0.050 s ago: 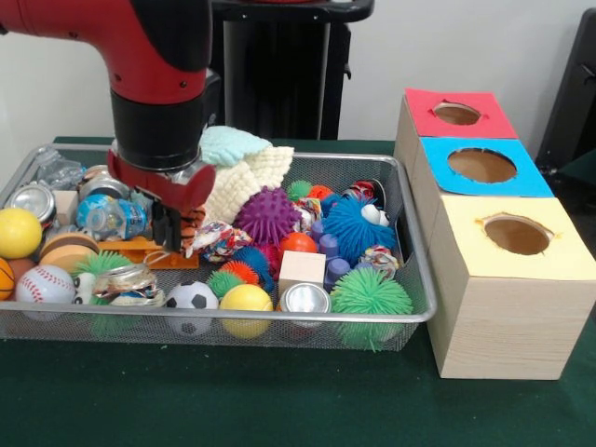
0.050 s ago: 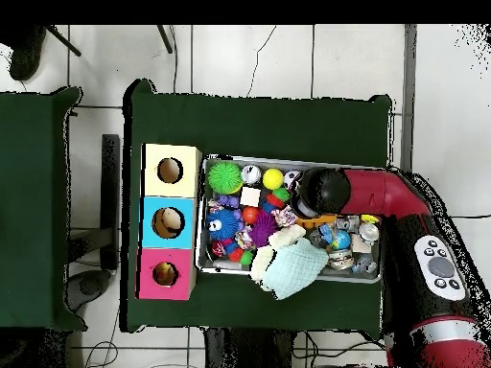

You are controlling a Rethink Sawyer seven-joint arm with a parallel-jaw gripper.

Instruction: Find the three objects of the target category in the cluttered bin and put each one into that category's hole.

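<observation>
Bin (image 1: 424, 312) of wire mesh sits on the green worktop (image 1: 279, 400), packed with toys, and beside it stands the wooden box row with three round holes. Nearest in the front view, along the bin's front wall, we've got a baseball (image 1: 44, 283), a small soccer ball (image 1: 192, 296), a yellow ball (image 1: 246, 298), a silver can (image 1: 305, 298) end-up, and a green stringy puffer ball (image 1: 371, 294). Just behind the can sits a pale wooden cube (image 1: 302, 267). Move back a row: a purple spiky ball (image 1: 267, 214) in the middle, and a blue fuzzy toy with googly eyes (image 1: 358, 226) to its right. On the left, a crushed plastic bottle (image 1: 110, 217) and another yellow ball (image 1: 19, 232) against the left wall.

Now the pincer (image 1: 168, 226): it's down in the clutter left of centre, dark fingers pointing into the pile beside a tiger-striped toy (image 1: 192, 226). Whether it's gripping anything, I can't tell; the tips are down among the toys. Behind it, pale knitted cloths (image 1: 244, 166) are heaped at the back wall.

Over on the boxes: the yellow-topped hole (image 1: 517, 235) is nearest, the blue-topped hole (image 1: 481, 165) is in the middle, and the red-topped hole (image 1: 456, 114) is farthest. From overhead, the arm (image 2: 398, 206) reaches in over the bin's far end from the boxes.
</observation>
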